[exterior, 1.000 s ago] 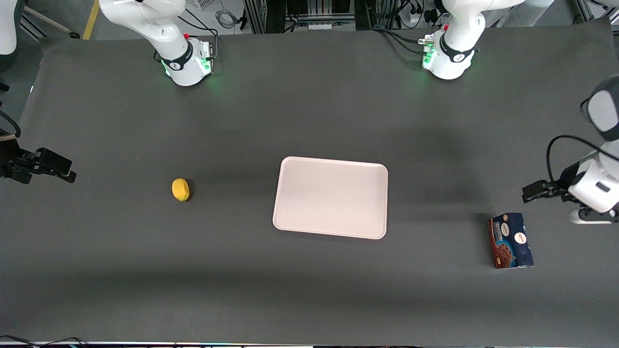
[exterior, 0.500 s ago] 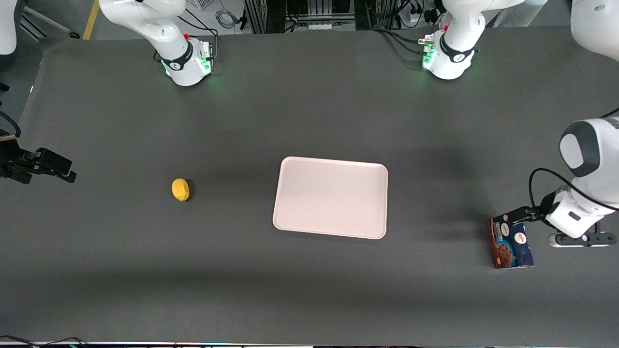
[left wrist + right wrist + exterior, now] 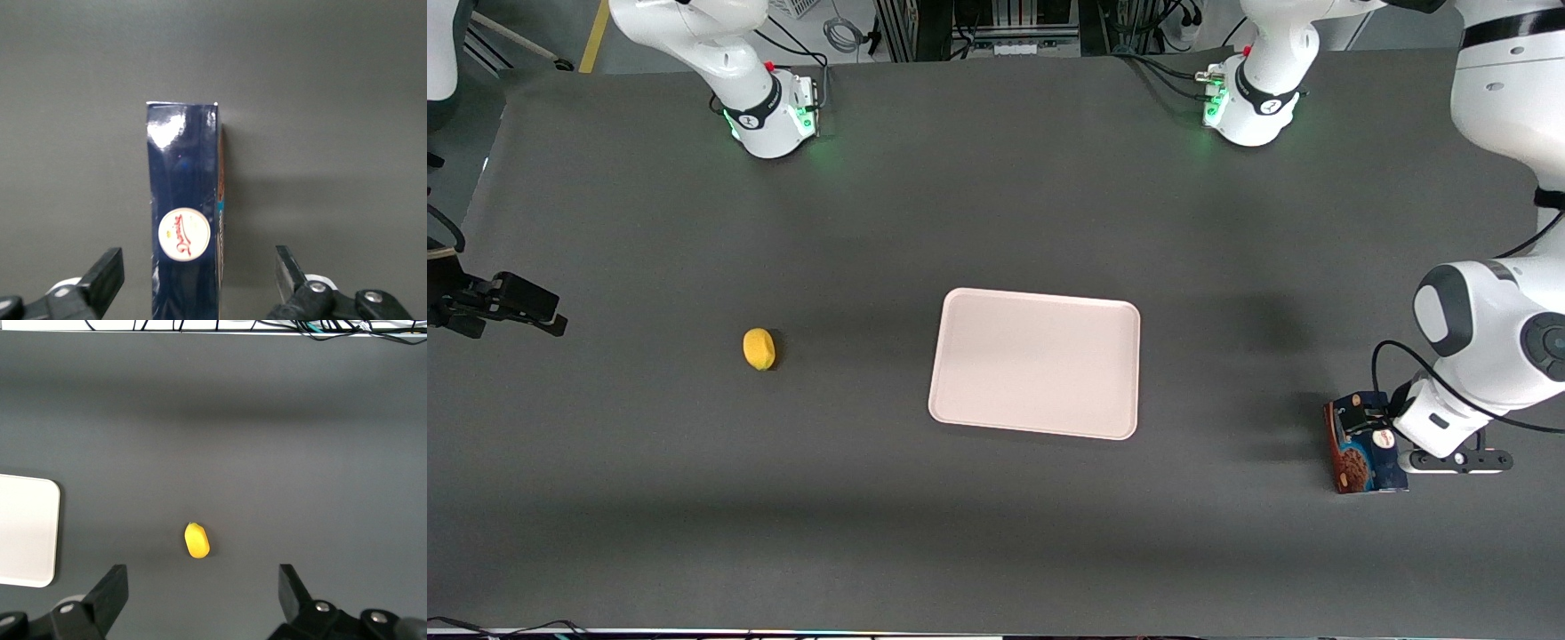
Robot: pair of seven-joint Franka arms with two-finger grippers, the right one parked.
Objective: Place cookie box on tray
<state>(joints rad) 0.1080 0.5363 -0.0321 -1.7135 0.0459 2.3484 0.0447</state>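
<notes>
the cookie box (image 3: pixel 1368 444) stands on the dark tabletop (image 3: pixel 996 222) toward the working arm's end, well in from the edge closest to the front camera, resting on a long narrow side with its brown cookie face turned toward the tray (image 3: pixel 1035 363); the tray lies flat near the middle of the tabletop, well apart from the box, with nothing on it. the left gripper (image 3: pixel 200 283) hangs directly above the cookie box, fingers spread wide, one finger (image 3: pixel 107 277) on each side of the carton with clear gaps to both faces, so nothing is gripped. in the wrist view the box's dark-blue top face (image 3: pixel 181 200) with a round red-white logo (image 3: pixel 185 233) sits between the fingers, closer to one finger than to the other. in the front view the gripper's white wrist housing (image 3: pixel 1436 422) overlaps the part of the box nearest the working arm's end. a small yellow lump (image 3: pixel 759 348) lies on the tabletop toward the parked arm's end, well apart from the tray
</notes>
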